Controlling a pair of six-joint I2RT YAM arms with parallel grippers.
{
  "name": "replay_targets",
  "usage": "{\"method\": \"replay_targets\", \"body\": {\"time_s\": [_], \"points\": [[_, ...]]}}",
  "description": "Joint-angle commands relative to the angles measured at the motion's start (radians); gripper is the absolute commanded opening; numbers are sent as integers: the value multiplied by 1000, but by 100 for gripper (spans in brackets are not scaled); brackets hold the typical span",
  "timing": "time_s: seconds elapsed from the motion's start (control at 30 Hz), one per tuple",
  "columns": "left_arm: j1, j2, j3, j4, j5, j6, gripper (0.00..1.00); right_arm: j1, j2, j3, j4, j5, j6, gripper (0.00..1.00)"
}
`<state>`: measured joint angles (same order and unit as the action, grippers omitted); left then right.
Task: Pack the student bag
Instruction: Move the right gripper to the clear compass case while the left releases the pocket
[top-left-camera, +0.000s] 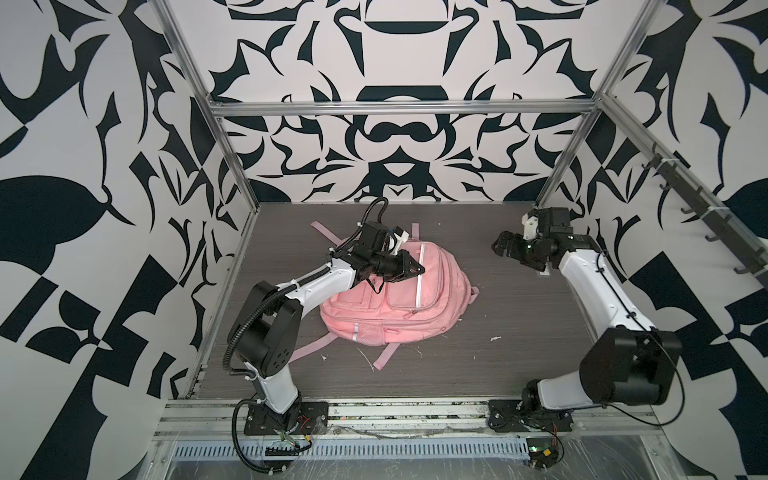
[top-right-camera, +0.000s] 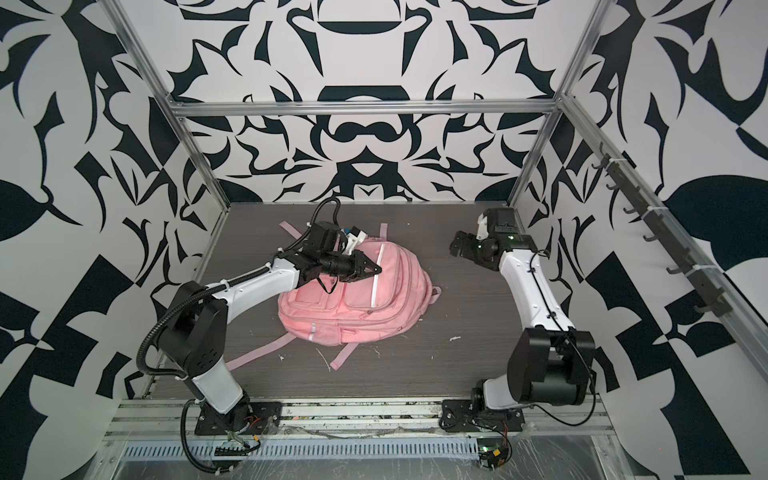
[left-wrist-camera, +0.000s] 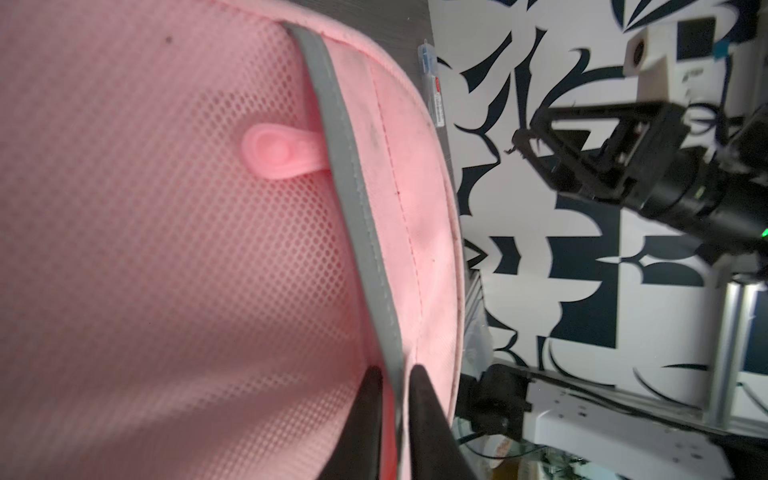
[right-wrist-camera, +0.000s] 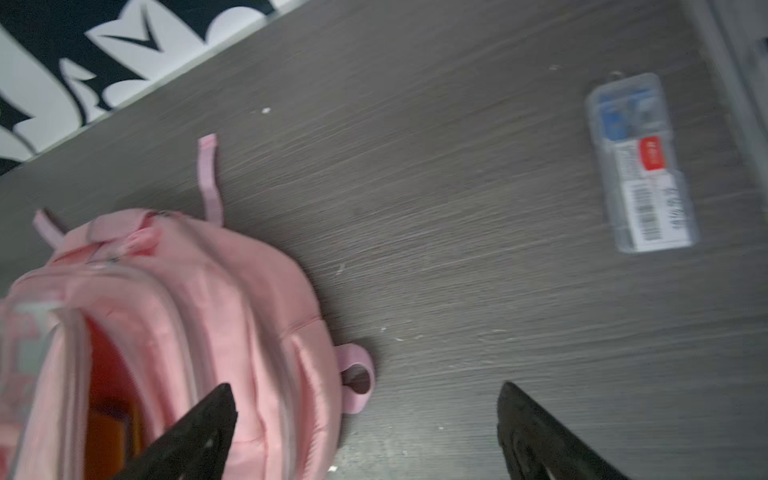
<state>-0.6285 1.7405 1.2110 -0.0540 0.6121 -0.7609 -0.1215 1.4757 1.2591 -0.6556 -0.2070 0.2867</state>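
Our right gripper (top-left-camera: 498, 246), jaws wide apart, has the bag (top-left-camera: 440, 286) at eight o'clock; left gripper (top-left-camera: 420, 270) nearer, straddling its strip (left-wrist-camera: 353, 208), clamping unclear

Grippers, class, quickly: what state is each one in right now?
Left gripper: nearly closed over the bag, astride its grey strip; whether it grips cannot be told.
Right gripper: open, holding nothing.

Walls (top-left-camera: 395, 137): white, bold black ornamental pattern. Aluminium frame (top-left-camera: 399, 107): posts at far corners, crossbar between. Hook rail (top-left-camera: 704, 208): dark grey, right wall. Desk (top-left-camera: 498, 328): dark grey wood-grain. Slotted grille (top-left-camera: 374, 449): near edge.
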Motion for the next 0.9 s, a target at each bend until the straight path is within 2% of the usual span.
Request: {"method": "replay_targets", "body": {"time_s": [0.0, 0.1, 0.23, 0.33, 0.6, 0.87], "points": [[-35, 25, 48, -52, -84, 35, 32, -60, 43, 52, -6, 57, -29, 99], [-66, 12, 79, -110, -153, 82, 50, -96, 127, 92, 13, 98, -29, 99], [-109, -22, 163, -240, -243, 198, 83, -128, 261, 187, 0, 129, -55, 100], [-125, -31, 231, -346, -281, 265, 98, -141, 336, 255, -16, 156, -77, 100], [-191, -8, 395, -496, -370, 395, 100, -171, 446, 322, -16, 193, -111, 99], [-254, 186, 679, -551, -239, 453, 100, -214, 484, 335, -7, 202, -139, 99]]}}
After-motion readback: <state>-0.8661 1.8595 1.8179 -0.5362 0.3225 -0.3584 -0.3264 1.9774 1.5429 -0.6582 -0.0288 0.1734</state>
